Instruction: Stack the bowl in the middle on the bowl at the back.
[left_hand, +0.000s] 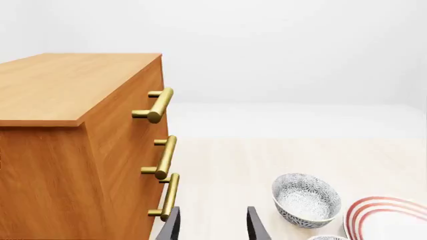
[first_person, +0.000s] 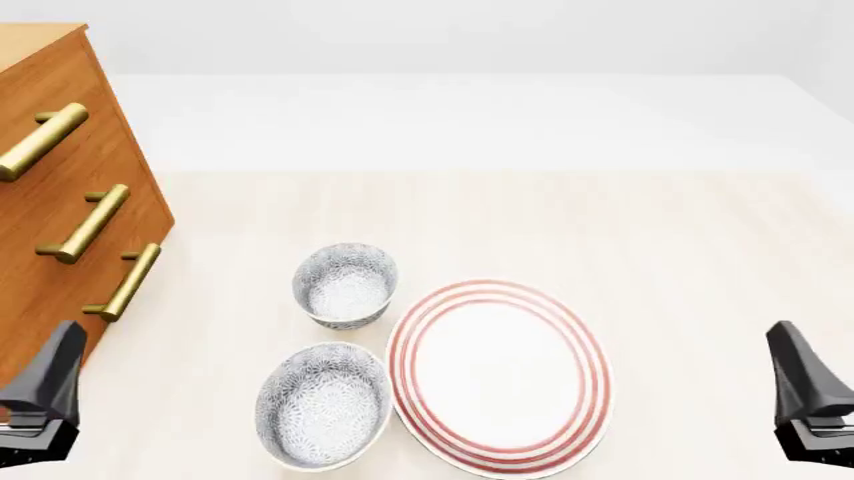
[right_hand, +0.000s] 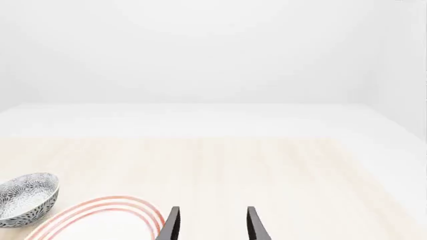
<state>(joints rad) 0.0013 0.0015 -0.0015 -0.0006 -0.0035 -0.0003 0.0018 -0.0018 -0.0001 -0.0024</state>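
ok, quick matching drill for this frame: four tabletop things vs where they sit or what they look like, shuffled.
Things:
1. wider speckled bowl
2. deeper speckled bowl
3. red-ringed plate
4. wooden drawer cabinet

Descriptions:
A. far left, brass bar handles
B. nearest the camera, left of the plate
C. right of both bowls, largest dish
D. behind the other bowl, tall sides

Pairs: 1-B, 2-D, 3-C, 4-A

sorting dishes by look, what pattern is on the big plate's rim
White plate with concentric red rings round its rim; clearest in the front view.
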